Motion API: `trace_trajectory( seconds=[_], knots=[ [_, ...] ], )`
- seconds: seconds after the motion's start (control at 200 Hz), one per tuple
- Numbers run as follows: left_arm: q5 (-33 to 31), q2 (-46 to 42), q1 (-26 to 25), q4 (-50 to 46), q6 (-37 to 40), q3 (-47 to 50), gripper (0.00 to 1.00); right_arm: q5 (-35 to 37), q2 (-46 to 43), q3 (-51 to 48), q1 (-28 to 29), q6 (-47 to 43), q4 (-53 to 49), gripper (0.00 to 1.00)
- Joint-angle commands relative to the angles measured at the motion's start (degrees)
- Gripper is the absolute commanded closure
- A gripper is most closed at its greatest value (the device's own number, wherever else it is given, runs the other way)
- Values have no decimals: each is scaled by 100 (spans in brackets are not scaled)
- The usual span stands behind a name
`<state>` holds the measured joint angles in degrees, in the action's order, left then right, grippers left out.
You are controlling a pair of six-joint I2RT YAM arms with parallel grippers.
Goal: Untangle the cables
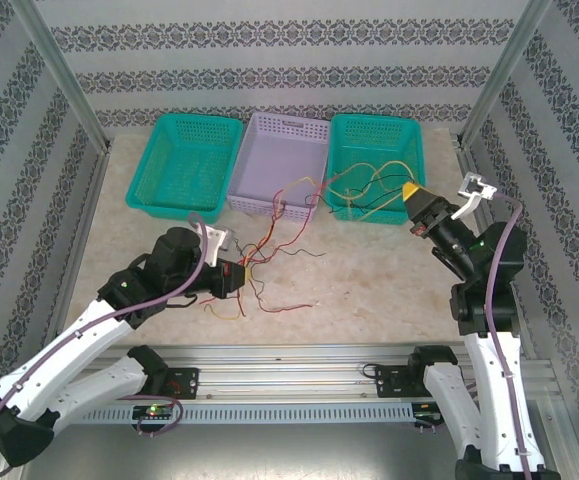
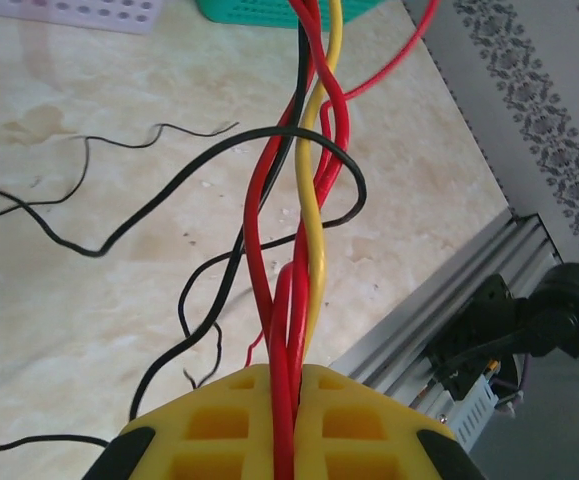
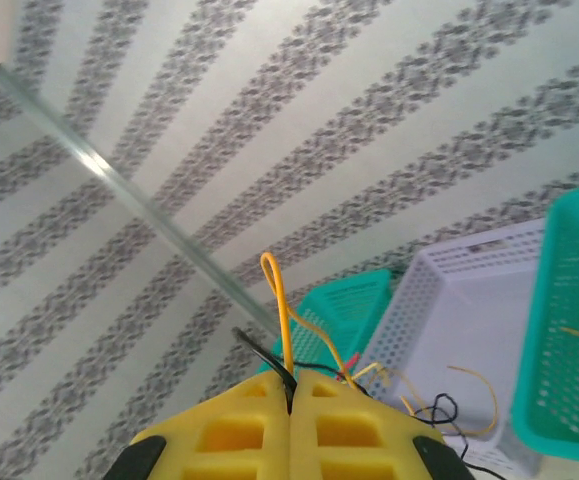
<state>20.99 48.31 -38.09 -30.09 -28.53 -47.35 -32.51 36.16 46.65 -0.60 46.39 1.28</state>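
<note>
Several limp, light cables (image 2: 307, 200) (springy, apt to slip through a pinch) stretch twisted across the counter (image 1: 369, 270) between your left gripper (image 2: 294, 385) and right gripper (image 3: 291, 390), each clamped tight on strands, so you'd best regrip one wire close beside the twist.

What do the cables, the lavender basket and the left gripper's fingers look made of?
The cables: thin wire in smooth, slightly glossy red, yellow and black insulation, probably plastic; they bend and twist freely.
The lavender basket: moulded plastic by the look, matte, with walls perforated in a regular grid.
The left gripper's fingers: matte yellow with blocky recesses, likely printed or moulded plastic.
</note>
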Motion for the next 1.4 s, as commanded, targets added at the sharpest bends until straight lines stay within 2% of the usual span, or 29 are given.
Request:
trace_trajectory(
  seconds=[0.0, 0.095, 0.245, 0.435, 0.56, 0.635, 0.704, 0.784, 0.834, 0.909, 1.009, 1.109, 1.279, 1.399],
  knots=[
    [-89, -177, -242, 642, -14, -9, 100, -280, 13, 13, 170, 88, 633, 100],
    [250, -202, -252, 977, -79, 98, 100, -234, -16, 48, 277, 82, 749, 100],
    [-17, 74, -252, 1130, -95, 384, 100, -180, 17, 106, 484, 64, 883, 100],
    [-462, 851, -244, 1433, -41, 530, 100, -155, -25, 153, 859, -19, 1122, 100],
    [-513, 1330, -234, 1791, -23, 465, 100, -173, 2, 341, 1072, -158, 981, 100],
    [-526, 1593, -221, 1943, -12, 327, 90, -263, 44, 418, 1199, -209, 979, 100],
    [-486, 1780, -204, 2046, -6, 142, 72, -237, 74, 465, 1311, -299, 916, 100],
    [-374, 1881, -199, 2102, -15, -91, 65, -120, 138, 498, 1432, -438, 724, 100],
    [-262, 1876, -199, 2162, -28, -189, 58, -144, 202, 487, 1475, -464, 727, 100],
    [-99, 1787, -199, 2124, -64, -336, 37, -181, 305, 470, 1560, -456, 731, 100],
    [113, 1525, -199, 1983, -13, -457, 24, -239, 457, 509, 1699, -602, 618, 100],
    [182, 1142, -199, 1881, 85, -511, 18, -251, 668, 637, 1864, -930, 286, 100],
    [239, 797, -199, 1761, 316, -818, 15, -398, 1006, 713, 2171, -1316, 87, 100],
    [-170, 777, -158, 1493, 564, -1229, 13, -639, 1198, 764, 2395, -1594, -31, 100]
  ],
)
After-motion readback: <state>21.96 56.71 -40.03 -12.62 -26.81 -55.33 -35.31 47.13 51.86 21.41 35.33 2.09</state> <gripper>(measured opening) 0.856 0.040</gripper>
